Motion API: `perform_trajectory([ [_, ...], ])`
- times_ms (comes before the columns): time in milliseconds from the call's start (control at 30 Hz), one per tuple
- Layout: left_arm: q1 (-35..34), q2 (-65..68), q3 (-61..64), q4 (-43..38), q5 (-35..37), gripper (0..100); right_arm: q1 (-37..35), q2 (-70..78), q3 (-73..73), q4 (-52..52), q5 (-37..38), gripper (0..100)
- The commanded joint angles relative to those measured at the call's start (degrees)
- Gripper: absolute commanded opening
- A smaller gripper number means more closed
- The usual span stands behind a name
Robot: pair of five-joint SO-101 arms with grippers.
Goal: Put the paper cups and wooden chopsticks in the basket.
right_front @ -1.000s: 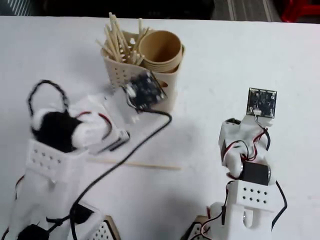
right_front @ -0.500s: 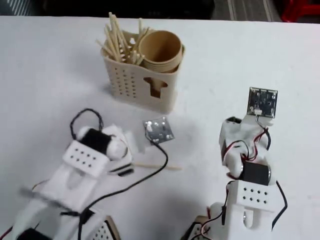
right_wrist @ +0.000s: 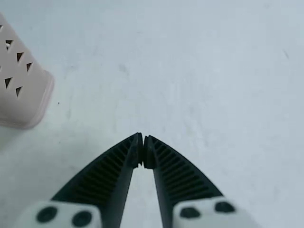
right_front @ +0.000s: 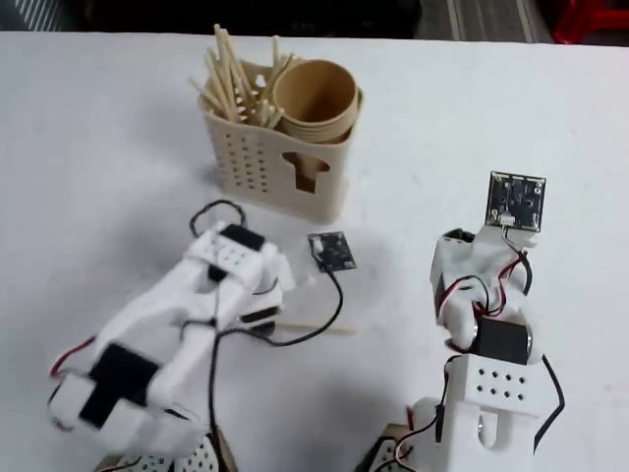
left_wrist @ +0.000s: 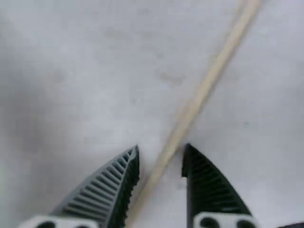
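High view, basket [right_front: 280, 172]: upright toward the far side of the table [right_front: 108, 147], holding the nested paper cups [right_front: 316, 96] and a bundle of wooden chopsticks [right_front: 231, 74] leaning out over the rim.
High view, loose chopstick [right_front: 322, 328]: flat on the table on the arms' side of the basket, well apart from it, partly hidden under the left arm.
High view, left arm [right_front: 211, 285]: swung within the last second from the basket's front down onto the loose chopstick, leaving the basket front uncovered.
High view, right arm [right_front: 482, 324]: folded, pose unchanged across the second, well apart from both chopstick and basket.
High view, cable [right_front: 329, 305]: looping from the left arm across the chopstick, a possible snag on lifting.
Left wrist view, left gripper [left_wrist: 160, 149]: narrowly parted, one finger on each side of the chopstick, not yet clamped. Contact with the pads not discernible.
Left wrist view, meaning for the task: approach apparently finished, with squeeze and lift still to do. Probably the last item outside the basket.
Left wrist view, surroundings: bare table on both sides of the stick, free room for closing.
Right wrist view, right gripper [right_wrist: 142, 137]: fingertips pressed together, empty, over bare table, near a lower corner of the basket.
Room for moving: open table between chopstick and basket. Basket mouth crowded by cups and protruding sticks, so a narrow entry, best from above.
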Motion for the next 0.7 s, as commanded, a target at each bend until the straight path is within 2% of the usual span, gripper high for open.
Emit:
perform_trajectory([
  [0,0.1,5.2,-7.4,3.8,-0.4,5,-0.3,-0.5,-0.3,-0.9,0.1,1.8],
  [67,0.1,7.1,-9.2,5.5,-0.4,2,-0.3,-0.5,-0.3,-0.9,0.1,1.8],
  [267,-0.3,4.4,-9.3,8.5,-0.2,2,-0.3,-0.5,-0.3,-0.9,0.1,1.8],
  [667,-0.3,-23.5,-8.8,20.4,0.1,2,-0.3,-0.5,-0.3,-0.9,0.1,1.8],
])
